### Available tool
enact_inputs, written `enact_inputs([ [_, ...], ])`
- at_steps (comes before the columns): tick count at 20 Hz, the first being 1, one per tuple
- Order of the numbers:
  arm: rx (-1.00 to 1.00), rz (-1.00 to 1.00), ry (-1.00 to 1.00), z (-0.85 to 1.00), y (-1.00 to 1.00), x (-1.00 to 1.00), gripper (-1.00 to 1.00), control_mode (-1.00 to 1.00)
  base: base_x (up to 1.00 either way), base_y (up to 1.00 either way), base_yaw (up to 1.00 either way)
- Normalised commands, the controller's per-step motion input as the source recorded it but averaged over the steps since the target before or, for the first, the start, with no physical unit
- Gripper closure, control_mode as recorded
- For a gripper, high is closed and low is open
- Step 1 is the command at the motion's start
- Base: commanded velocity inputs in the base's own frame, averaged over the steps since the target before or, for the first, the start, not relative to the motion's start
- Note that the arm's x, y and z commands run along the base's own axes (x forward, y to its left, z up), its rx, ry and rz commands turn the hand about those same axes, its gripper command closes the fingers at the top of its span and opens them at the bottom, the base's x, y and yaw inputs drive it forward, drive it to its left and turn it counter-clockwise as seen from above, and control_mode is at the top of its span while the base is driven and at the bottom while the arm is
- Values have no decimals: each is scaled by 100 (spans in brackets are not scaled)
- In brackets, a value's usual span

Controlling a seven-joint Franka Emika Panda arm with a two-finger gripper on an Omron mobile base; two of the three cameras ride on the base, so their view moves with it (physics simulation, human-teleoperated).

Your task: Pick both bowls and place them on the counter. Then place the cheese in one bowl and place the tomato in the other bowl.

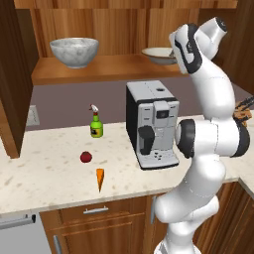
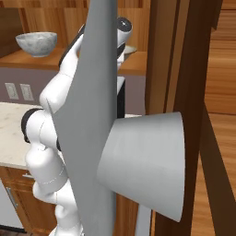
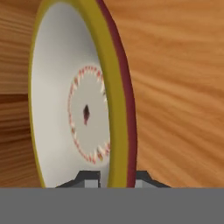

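Note:
The shallow beige bowl [image 1: 158,54] rests on the wooden shelf at the right, and my hand reaches up to its right edge. In the hand view its yellow-and-red rim [image 3: 118,109] runs between my two finger tips, with my gripper [image 3: 117,178] shut on it. The marbled grey-white bowl [image 1: 74,51] stands at the shelf's left end, also seen as that bowl [image 2: 37,43] from the right base. On the counter [image 1: 44,173] lie the dark-red tomato [image 1: 86,157] and, just in front of it, the orange cheese [image 1: 99,178].
A grey coffee machine [image 1: 151,124] stands on the counter under the shelf [image 1: 99,69], right behind my arm. A green spray bottle [image 1: 96,125] sits by the back wall. A knife block [image 1: 243,111] shows at the far right. Large grey shapes [image 2: 138,161] block much of the right base view.

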Motion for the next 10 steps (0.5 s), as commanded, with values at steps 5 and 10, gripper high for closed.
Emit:
enact_inputs([
  [5, 5, 0, 0, 0, 0, -57, 100, -100, 0, 0, 0],
  [10, 4, 0, -3, 0, 0, -74, 100, -100, 0, 0, 0],
])
